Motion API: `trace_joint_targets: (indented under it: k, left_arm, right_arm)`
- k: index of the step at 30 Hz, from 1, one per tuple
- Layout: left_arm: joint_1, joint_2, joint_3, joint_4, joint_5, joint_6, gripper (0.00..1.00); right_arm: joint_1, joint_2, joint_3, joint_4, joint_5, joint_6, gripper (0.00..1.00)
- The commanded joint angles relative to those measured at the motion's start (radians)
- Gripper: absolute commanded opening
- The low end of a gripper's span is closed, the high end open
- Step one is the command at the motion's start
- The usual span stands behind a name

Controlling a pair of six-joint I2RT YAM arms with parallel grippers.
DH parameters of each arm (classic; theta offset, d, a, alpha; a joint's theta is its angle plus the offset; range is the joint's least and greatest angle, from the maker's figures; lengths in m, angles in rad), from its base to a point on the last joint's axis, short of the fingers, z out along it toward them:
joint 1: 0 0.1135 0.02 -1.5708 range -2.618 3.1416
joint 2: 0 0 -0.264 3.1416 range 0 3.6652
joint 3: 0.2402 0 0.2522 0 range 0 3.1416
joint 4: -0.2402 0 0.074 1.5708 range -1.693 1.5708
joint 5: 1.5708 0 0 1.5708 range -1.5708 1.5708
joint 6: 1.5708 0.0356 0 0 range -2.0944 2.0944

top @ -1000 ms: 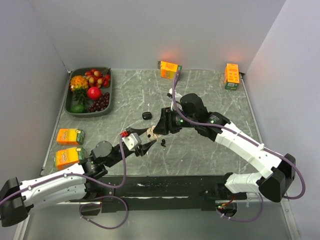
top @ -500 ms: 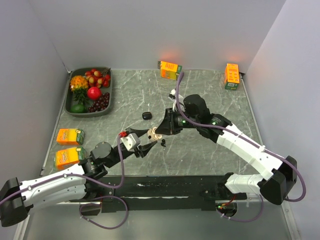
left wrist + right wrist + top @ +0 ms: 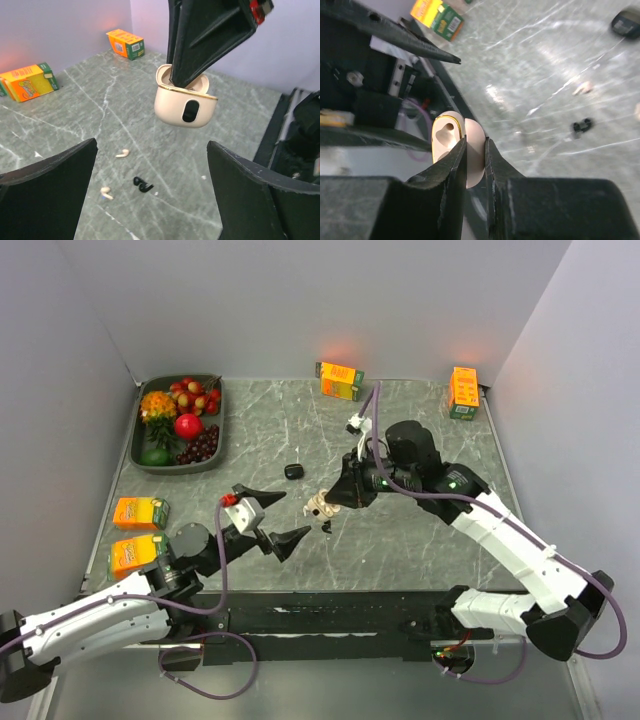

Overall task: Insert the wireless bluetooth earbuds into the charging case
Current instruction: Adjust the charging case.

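Grey marbled tabletop (image 3: 420, 430) | pale walls (image 3: 300, 300) | left gripper (image 3: 296, 512) spread | right gripper (image 3: 333, 499) pinching charging case (image 3: 185, 102)

The marbled table (image 3: 420, 440) carries a fruit tray (image 3: 178, 469) far left and four orange cartons (image 3: 340, 380). Two whitish earbuds (image 3: 121, 153) and a black earbud (image 3: 142, 185) lie near its middle

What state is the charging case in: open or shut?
Open: the charging case, pinched in the right gripper, has its lid tilted back, exposing the hollow inside the gold rim.
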Motion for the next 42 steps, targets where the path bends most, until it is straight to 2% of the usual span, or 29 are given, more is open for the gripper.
trace_joint_targets:
  k: [1,2,4,7,10,14,18,21,26,33,34,42]
  left_arm:
    - [0.000,-0.042,0.095,-0.080,0.022,-0.126,0.96]
    - [0.000,-0.045,0.118,-0.112,0.040,-0.154,0.96]
    - [0.000,-0.035,0.149,-0.161,0.112,-0.178,0.96]
    - [0.006,0.005,0.199,-0.235,0.186,-0.188,0.96]
    - [0.029,0.025,0.195,-0.196,0.344,-0.195,0.96]
    - [0.123,0.074,0.190,-0.166,0.519,-0.212,0.96]
    - [0.163,0.093,0.164,-0.092,0.538,-0.229,0.96]
    - [0.166,0.151,0.189,-0.107,0.544,-0.197,0.96]
    - [0.190,0.209,0.196,-0.038,0.622,-0.229,0.96]
    - [0.213,0.191,0.187,0.023,0.689,-0.254,0.96]
    - [0.213,0.193,0.184,0.041,0.703,-0.254,0.99]
    - [0.213,0.228,0.152,0.080,0.832,-0.249,0.88]
  right_arm:
    - [0.046,-0.084,0.062,-0.063,0.068,-0.262,0.00]
    - [0.062,-0.106,0.033,-0.050,0.087,-0.359,0.00]
    - [0.086,-0.156,0.017,-0.032,0.117,-0.412,0.00]
    - [0.086,-0.167,0.036,-0.070,0.086,-0.475,0.00]
    - [0.089,-0.144,0.060,-0.122,0.035,-0.535,0.00]
    - [0.087,-0.153,0.030,-0.118,-0.063,-0.570,0.00]
    - [0.089,-0.152,0.013,-0.113,-0.117,-0.572,0.00]
    - [0.089,-0.143,0.010,-0.102,-0.138,-0.564,0.00]
    - [0.095,-0.109,0.028,-0.106,-0.125,-0.550,0.00]
    - [0.096,-0.058,0.054,-0.106,-0.192,-0.530,0.00]
    - [0.096,-0.055,0.056,-0.098,-0.204,-0.523,0.00]
    - [0.095,-0.002,0.086,-0.101,-0.273,-0.510,0.00]
